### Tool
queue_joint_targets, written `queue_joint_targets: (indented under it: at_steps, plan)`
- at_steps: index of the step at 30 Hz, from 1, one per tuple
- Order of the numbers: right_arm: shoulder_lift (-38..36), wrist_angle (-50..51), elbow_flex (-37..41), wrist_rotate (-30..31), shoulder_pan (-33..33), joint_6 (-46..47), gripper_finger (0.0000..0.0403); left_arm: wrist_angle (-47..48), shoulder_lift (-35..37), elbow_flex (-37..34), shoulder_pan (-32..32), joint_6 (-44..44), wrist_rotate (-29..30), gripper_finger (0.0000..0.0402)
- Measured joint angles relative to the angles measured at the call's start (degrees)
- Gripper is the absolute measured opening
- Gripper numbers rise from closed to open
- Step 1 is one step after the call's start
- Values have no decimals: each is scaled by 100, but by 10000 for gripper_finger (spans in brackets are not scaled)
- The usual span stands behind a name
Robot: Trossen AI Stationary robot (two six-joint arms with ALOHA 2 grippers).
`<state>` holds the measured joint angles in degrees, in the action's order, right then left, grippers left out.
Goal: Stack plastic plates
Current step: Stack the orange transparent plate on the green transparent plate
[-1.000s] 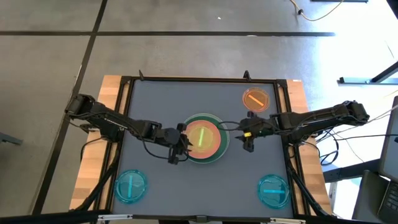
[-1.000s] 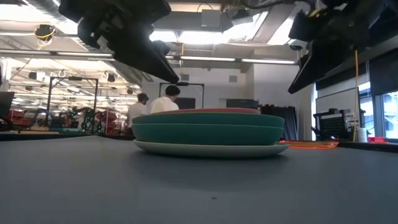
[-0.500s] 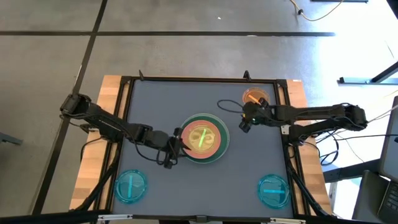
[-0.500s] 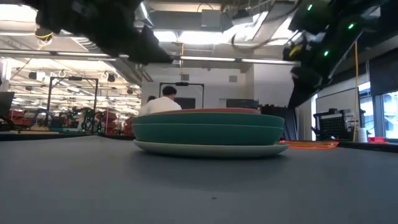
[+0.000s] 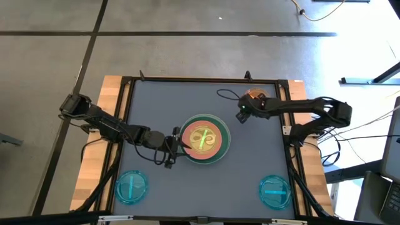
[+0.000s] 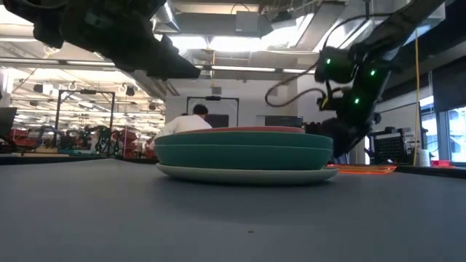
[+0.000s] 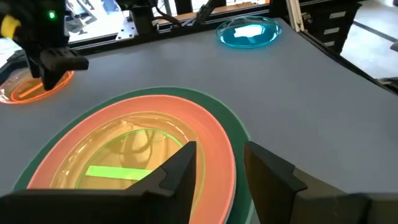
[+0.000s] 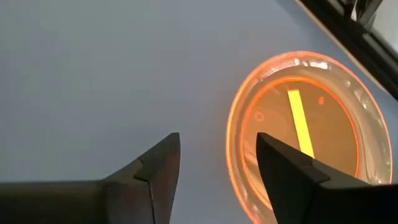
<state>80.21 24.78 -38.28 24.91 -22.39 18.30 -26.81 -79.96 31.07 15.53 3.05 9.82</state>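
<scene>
A stack of plastic plates rests on the table's middle: cream at the bottom, then green and pink, with a small translucent green plate on top. My left gripper is open, just above and left of the stack's rim, touching nothing. The small orange plate lies flat near the far right corner. My right gripper is open over that plate's left rim, one finger above bare table and one above the rim. Two cyan plates lie near the near edge.
The grey table top is framed by a black rail. A cable loops over the table beside the right wrist. Open surface lies between the stack and both cyan plates. People and workshop gear show behind the table.
My right gripper has swung from the stack's right side toward the far right corner and come down over the orange plate's rim. My left gripper has barely moved. The stack has stayed put.
</scene>
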Motion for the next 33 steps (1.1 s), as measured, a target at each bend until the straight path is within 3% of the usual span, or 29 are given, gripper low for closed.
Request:
queue_joint_targets:
  at_steps: [11,24,33]
  plan:
    - [873,-297,0,41,-527,-152,119,36,0,0,-2,-9,448,127]
    - [910,-399,0,50,-533,-745,7,37,0,0,-2,-9,455,127]
    - [91,-425,-48,164,439,-1003,2,-116,-4,7,-57,-4,750,127]
